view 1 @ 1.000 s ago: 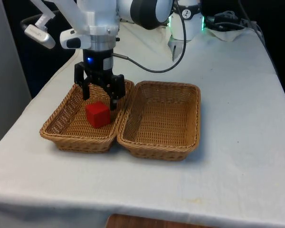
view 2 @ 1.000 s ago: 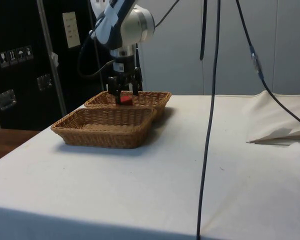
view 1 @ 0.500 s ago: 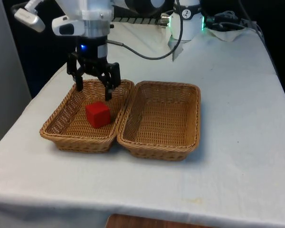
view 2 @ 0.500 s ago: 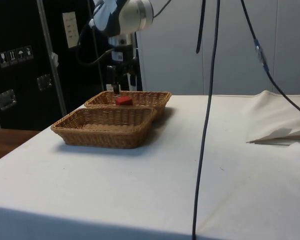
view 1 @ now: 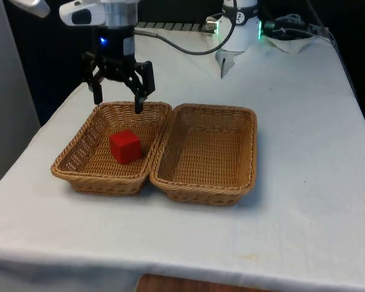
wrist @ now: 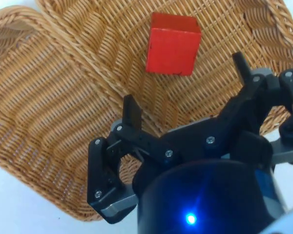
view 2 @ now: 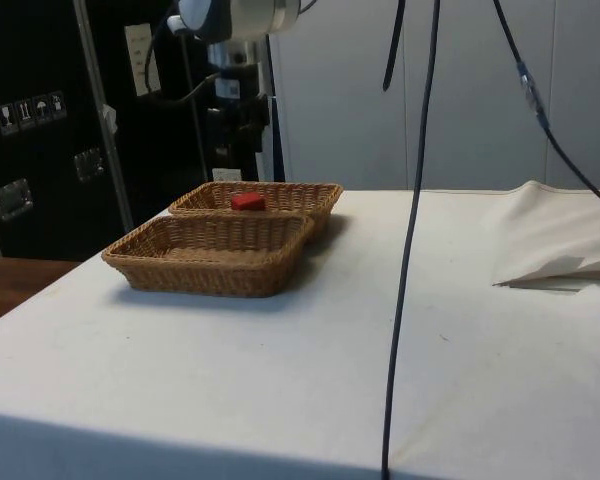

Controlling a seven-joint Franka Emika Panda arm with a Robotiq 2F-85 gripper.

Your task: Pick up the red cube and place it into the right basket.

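Gripper [view 1: 118, 104] up and away from the red cube [view 1: 125, 146]: a second ago hung low inside the basket with fingers either side of the cube, half a second ago already rising, now hovered above the far rim of the basket on the front view's left [view 1: 100, 185]. Fingers spread wide, nothing between them; same in the wrist view, gripper [wrist: 185, 85] wide and bare with the cube [wrist: 172, 44] well beyond the tips on the weave. Cube not shifted at all across the three front pictures: sat flat on the floor of that same basket, roughly mid-floor, apart from the walls. Seen in the side view as a red top [view 2: 246, 202] just over the far basket's rim. Other basket [view 1: 201, 193] touched rim to rim beside it, held nothing.

Judged: a retreat without the cube, not a lift. Counted by the robot's own sides, cube's basket is the right one, so likely a release and placement done. Counted by the front view's right, cube in the wrong basket and pick not yet made. Could not settle which from the frames.
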